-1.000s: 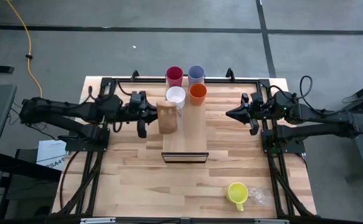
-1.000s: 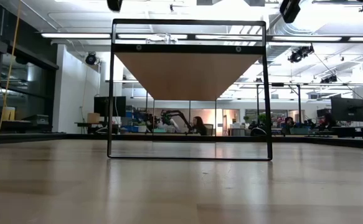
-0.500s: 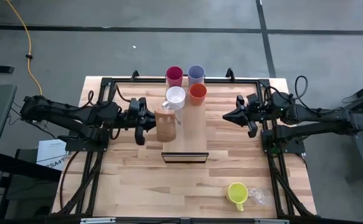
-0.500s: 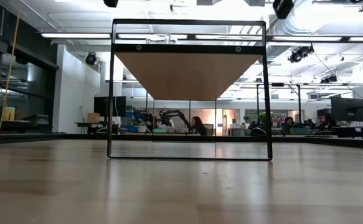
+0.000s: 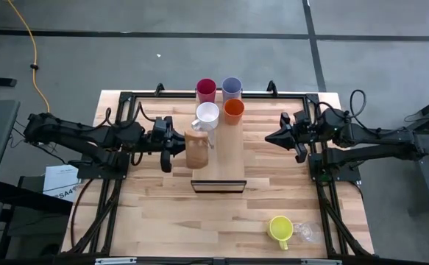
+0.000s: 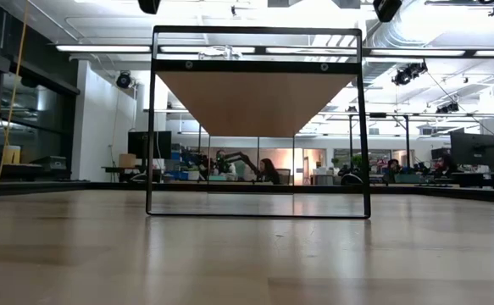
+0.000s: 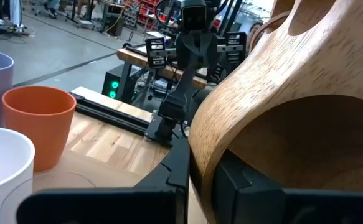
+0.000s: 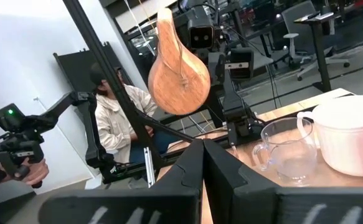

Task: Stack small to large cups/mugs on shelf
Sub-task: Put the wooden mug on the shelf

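Observation:
The shelf (image 5: 227, 158) stands mid-table, and its wooden underside (image 6: 259, 102) shows in the low view. At its far end stand a red cup (image 5: 206, 90), a lavender cup (image 5: 232, 87), a white mug (image 5: 207, 113), an orange cup (image 5: 234, 110) and a clear glass mug (image 8: 282, 155). My left gripper (image 5: 173, 144) is shut on the brown wooden cup (image 5: 197, 149) over the shelf's left edge. My right gripper (image 5: 270, 137) is shut, holds nothing and points at the shelf from the right. A yellow mug (image 5: 280, 228) and a clear glass (image 5: 307, 234) stand on the table, near right. My left gripper pinches the wooden cup by its rim between its two fingers (image 7: 180, 163). The fingers come level from the table's left side. The cup (image 8: 179, 68) hangs clear above the shelf, out beyond the fingertips.
A black frame (image 5: 126, 99) runs around the table and carries both arms. Bare shelf top (image 5: 229, 165) lies near the shelf's front end. People sit at desks in the room beyond the table (image 6: 268, 169).
My left gripper has swung a little toward the table's near edge, still shut on the wooden cup. The cup has gone along the shelf's left edge, away from the white mug, and stays lifted clear.

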`<state>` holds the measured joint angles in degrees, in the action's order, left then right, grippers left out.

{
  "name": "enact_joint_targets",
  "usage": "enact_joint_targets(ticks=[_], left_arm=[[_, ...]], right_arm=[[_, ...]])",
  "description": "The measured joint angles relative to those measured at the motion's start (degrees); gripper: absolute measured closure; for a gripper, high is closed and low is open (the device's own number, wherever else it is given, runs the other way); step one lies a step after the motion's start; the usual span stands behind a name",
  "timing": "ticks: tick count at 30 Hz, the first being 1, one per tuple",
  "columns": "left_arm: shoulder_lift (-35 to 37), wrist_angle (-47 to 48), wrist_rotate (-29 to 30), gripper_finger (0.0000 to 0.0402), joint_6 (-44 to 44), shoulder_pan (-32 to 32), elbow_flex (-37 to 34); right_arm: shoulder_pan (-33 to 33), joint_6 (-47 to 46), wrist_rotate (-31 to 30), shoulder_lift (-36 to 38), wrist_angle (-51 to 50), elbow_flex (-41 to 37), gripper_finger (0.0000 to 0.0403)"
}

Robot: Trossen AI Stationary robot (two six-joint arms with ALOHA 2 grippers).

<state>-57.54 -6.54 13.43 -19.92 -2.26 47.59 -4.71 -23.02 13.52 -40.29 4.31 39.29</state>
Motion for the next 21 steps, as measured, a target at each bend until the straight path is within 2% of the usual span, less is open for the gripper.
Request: enact_joint_targets(ticks=[4,7,12,16,21], left_arm=[[0.0,1.4,-0.2,0.0384,0.0,0.0,0.1],[-0.3,10.3,-2.4,0.0384,0.0,0.0,3.3],[-5.8,32.1,-2.8,0.0384,-0.8,-0.1,15.9],[-14.4,51.0,-3.6,0.0384,0.1,-0.2,28.6],[-25.4,68.1,-0.9,0.0384,2.7,-1.4,41.1]], right_arm=[[0.0,0.1,0.0,0.0,0.1,0.0,0.0403],[0.0,0.1,0.0,0.0,0.1,0.0,0.0403],[0.0,0.6,0.0,0.0,0.0,0.0,0.0403],[0.0,0.6,0.0,0.0,-0.3,0.0,0.0403],[0.0,1.0,0.0,0.0,-0.4,0.0,0.0403]])
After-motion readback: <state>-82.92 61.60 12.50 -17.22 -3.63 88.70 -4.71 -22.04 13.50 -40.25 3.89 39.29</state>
